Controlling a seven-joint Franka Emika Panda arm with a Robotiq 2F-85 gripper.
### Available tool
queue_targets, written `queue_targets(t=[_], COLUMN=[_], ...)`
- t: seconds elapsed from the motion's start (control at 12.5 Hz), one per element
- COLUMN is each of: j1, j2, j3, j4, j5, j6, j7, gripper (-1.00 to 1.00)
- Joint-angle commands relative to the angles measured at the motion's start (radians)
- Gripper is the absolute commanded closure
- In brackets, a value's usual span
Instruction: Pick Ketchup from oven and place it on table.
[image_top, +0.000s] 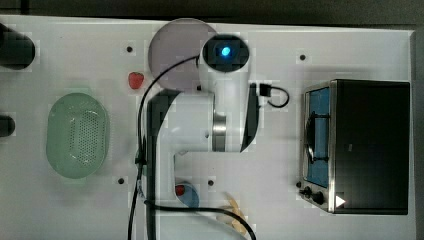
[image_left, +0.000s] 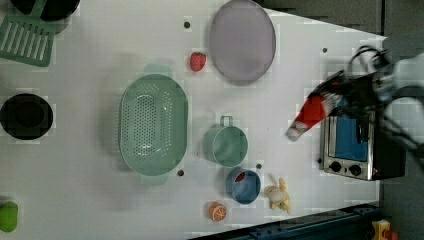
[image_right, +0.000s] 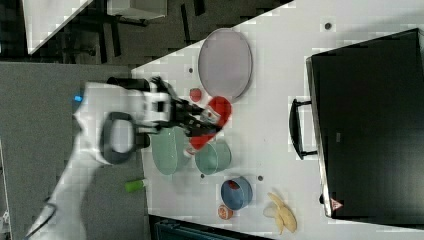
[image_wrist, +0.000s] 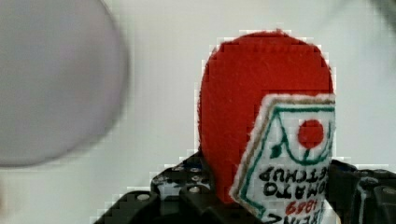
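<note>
White and broad, the surface (image_left: 90, 210) carried everything, dotted with a few small dark holes. At the left view's right edge stood the oven (image_left: 356, 145), boxy, with a blue-tinted glass door and two black knobs. Next in size came a pale green colander (image_left: 152, 123), a greyish plate (image_left: 242, 40), a green cup (image_left: 229, 145), a blue bowl (image_left: 244, 186), a peeled banana (image_left: 278, 196) and a strawberry (image_left: 198, 61).

The arm (image_top: 200, 125) reached out across the surface, its wrist bent so that the end effector (image_right: 200, 121) pointed almost straight down. It was clamped on the ketchup (image_left: 311, 114), a red bottle held slanted in the air just outside the oven door, its white cap end lowest. In the wrist view the ketchup's red body and white label stood up between the dark fingers (image_wrist: 187, 196).

The bottle looked soft and was gripped around its middle, but it could pivot or slip in the jaws during a fast swing. Lowered at this slant, the cap would likely touch first and the bottle might topple or roll toward the plate or cup.
</note>
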Motion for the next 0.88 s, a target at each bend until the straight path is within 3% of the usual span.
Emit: queue_targets(t=[0.08,0.56,0.8,0.88], j1=[-0.051,-0.05,-0.049,-0.049], j2=[-0.027,0.133,0.143,0.132], j3=[-0.02,0.025,0.028,0.026], j4=[-0.151,-0.195,-0.214,-0.211], j5=[-0.009,0.082,0.082,0.082], j6=[0.263,0.442,0.492,0.503], j7=[-0.02,-0.013,-0.013,-0.013], gripper=[-0.26,-0.27,-0.96,-1.0])
